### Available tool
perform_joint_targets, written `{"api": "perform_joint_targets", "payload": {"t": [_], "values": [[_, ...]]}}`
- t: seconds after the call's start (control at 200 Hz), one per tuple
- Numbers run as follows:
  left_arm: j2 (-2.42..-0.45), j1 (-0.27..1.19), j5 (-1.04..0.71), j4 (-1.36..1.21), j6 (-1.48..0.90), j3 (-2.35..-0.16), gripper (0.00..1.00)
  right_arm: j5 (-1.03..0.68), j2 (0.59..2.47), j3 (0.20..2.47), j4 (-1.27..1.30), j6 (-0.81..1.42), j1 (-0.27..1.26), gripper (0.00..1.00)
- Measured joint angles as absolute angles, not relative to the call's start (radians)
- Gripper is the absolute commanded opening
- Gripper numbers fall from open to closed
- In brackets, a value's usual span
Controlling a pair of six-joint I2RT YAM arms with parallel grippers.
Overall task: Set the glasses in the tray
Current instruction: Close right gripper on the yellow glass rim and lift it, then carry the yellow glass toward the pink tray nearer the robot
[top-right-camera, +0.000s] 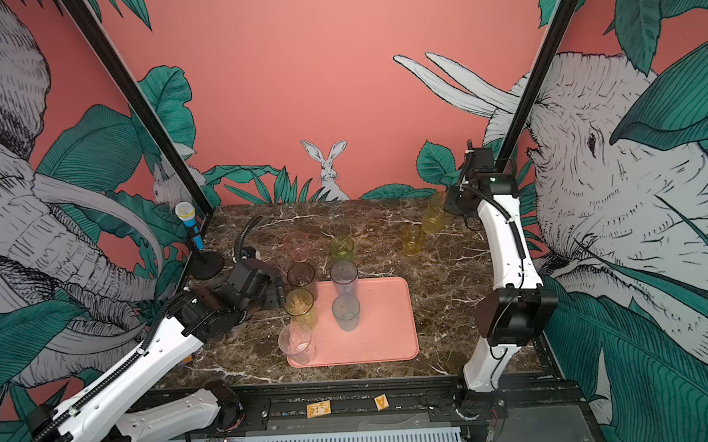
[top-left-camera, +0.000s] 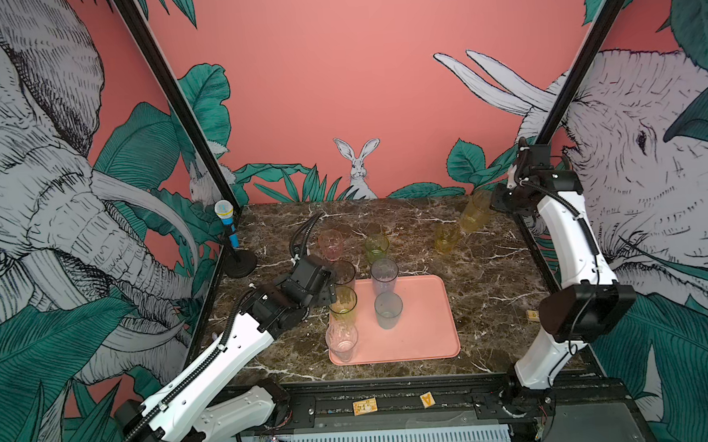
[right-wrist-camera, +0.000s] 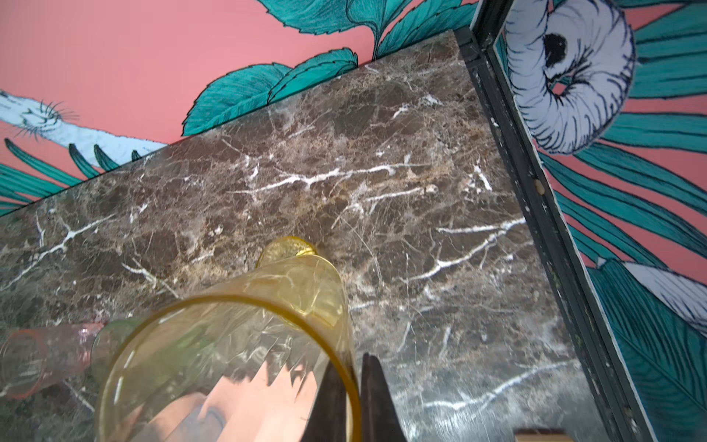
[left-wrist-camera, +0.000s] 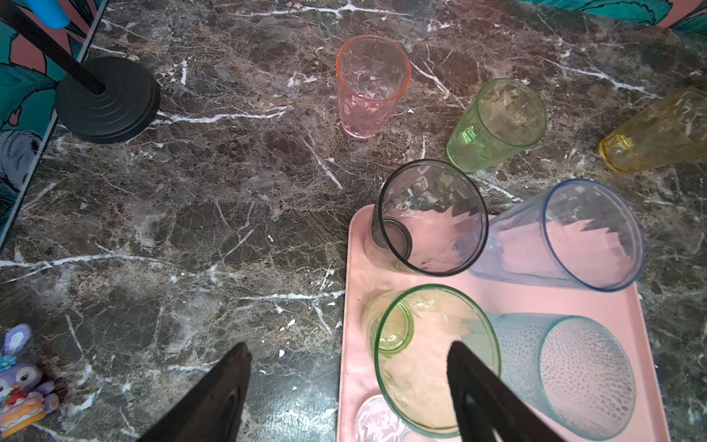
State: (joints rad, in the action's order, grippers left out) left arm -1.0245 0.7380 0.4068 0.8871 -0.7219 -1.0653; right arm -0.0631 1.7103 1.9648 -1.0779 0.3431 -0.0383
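Tray: the salmon-pink tray (top-left-camera: 427, 334) lay flat on the desk (top-left-camera: 497, 281), close to its near edge and about midway between its left and right edges.
Smoky grey glass: the smoky grey glass (left-wrist-camera: 428, 218) stood upright in the tray's far left corner.
Lilac-blue glass: the lilac-blue glass (top-left-camera: 384, 276) stood at the tray's far edge, just beside the smoky grey one.
Tall green glass: the tall green glass (top-left-camera: 343, 306) stood along the tray's left edge, between the smoky grey glass and the clear glass (top-left-camera: 342, 341).
Clear glass: it stood in the tray's near left corner.
Teal-grey glass: the teal-grey glass (top-left-camera: 388, 311) stood upright inside the tray, beside the tall green glass.
Pink glass: the pink glass (top-left-camera: 330, 245) stood on bare desk beyond the tray's far left corner, off the tray.
Short green glass: the short green glass (top-left-camera: 376, 249) stood on the desk beyond the tray's far edge.
Short amber glass: the short amber glass (top-left-camera: 447, 238) stood toward the desk's far right corner, well apart from the tray.
Tall amber glass: the tall amber glass (top-left-camera: 473, 212) was near the desk's far right corner; whether its base touched the desk could not be told.
Right gripper: the right gripper (right-wrist-camera: 354, 382) was clamped on the tall amber glass's rim wall, one finger inside and one outside.
Left gripper: the left gripper (left-wrist-camera: 349, 346) stood with jaws wide apart, holding nothing, at the tray's left edge. One of its fingers (left-wrist-camera: 472, 382) showed over the tall green glass's mouth and the other over bare desk. Contact could not be told.
Toy microphone: the toy microphone (top-left-camera: 224, 212) stood on its black stand at the desk's far left corner.
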Motion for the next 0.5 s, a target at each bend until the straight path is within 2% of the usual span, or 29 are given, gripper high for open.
{"api": "perform_joint_targets", "payload": {"t": [0.5], "values": [[-0.987,0.738,0.369,0.888,-0.736,-1.065,0.82,-0.101,1.385,1.776,-1.159,0.332,-0.036,0.0]]}}
